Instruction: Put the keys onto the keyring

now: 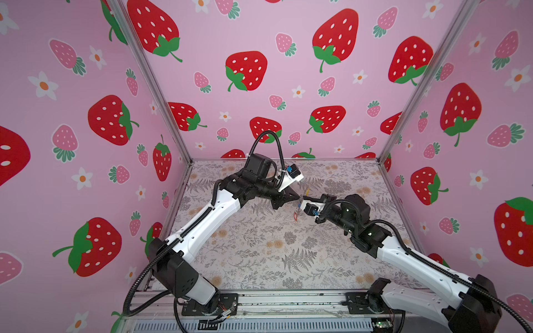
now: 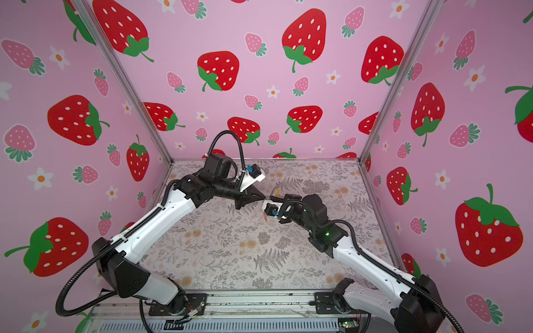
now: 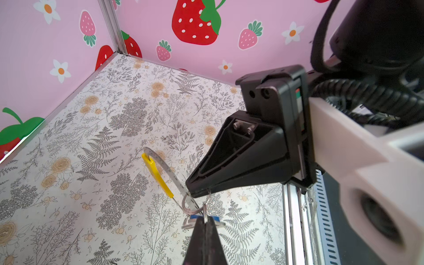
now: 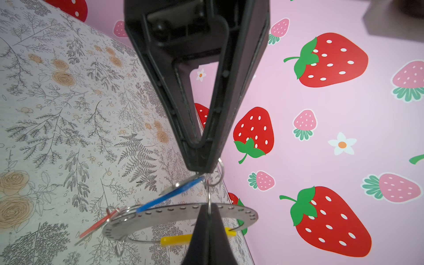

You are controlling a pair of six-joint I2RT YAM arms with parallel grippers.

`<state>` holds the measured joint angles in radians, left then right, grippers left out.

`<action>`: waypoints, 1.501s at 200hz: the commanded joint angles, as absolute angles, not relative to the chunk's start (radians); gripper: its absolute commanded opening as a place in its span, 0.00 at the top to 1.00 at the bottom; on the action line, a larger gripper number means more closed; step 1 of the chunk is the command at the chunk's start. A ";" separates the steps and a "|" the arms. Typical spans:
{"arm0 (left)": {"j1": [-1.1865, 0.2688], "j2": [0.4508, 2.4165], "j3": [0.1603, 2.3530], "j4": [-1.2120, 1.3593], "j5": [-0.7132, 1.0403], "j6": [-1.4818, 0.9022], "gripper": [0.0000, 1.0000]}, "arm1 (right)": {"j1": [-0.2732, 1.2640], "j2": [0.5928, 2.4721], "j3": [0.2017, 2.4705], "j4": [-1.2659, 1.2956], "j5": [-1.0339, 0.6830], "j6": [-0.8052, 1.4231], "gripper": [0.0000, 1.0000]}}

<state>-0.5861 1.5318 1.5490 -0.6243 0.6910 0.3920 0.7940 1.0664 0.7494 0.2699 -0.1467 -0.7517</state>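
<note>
Where the two arms meet in mid-air above the middle of the table, the keyring (image 4: 179,212) hangs clear of the surface. It is a thin grey hoop, lying almost flat in the right wrist view, with a perforated metal band along one side and the yellow segment (image 4: 175,240) on the thin wire opposite. The red-tagged key (image 4: 97,226) dangles from the hoop, off to one side and away from both grippers. The blue-tagged key (image 4: 171,195) slants just above the band, its tag reaching down to it. I cannot tell whether this key is threaded onto the hoop.

The right gripper (image 4: 207,213) is clenched on the hoop, jaws pressed together. The left gripper (image 4: 202,168) comes in from the opposite side, tip nearly against tip, its jaws likewise pressed together and pinching the blue-tagged key by its ring end.

In both top views little of this shows beyond a speck of yellow and a fleck of red beside the meeting tips. Beneath them lies the floral table cover (image 1: 259,245), and pink strawberry-print walls (image 1: 288,72) close in three sides.
</note>
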 commanded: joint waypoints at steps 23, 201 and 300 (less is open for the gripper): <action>-0.582 1.520 1.565 -0.640 0.693 0.415 1.00 | 0.801 1.053 0.801 0.259 -0.183 -0.728 1.00; -0.588 1.502 1.566 -0.638 0.642 0.416 1.00 | 0.801 1.083 0.839 0.184 -0.221 -0.718 1.00; -0.593 1.490 1.562 -0.655 0.715 0.443 1.00 | 0.801 1.129 0.883 0.138 -0.188 -0.686 1.00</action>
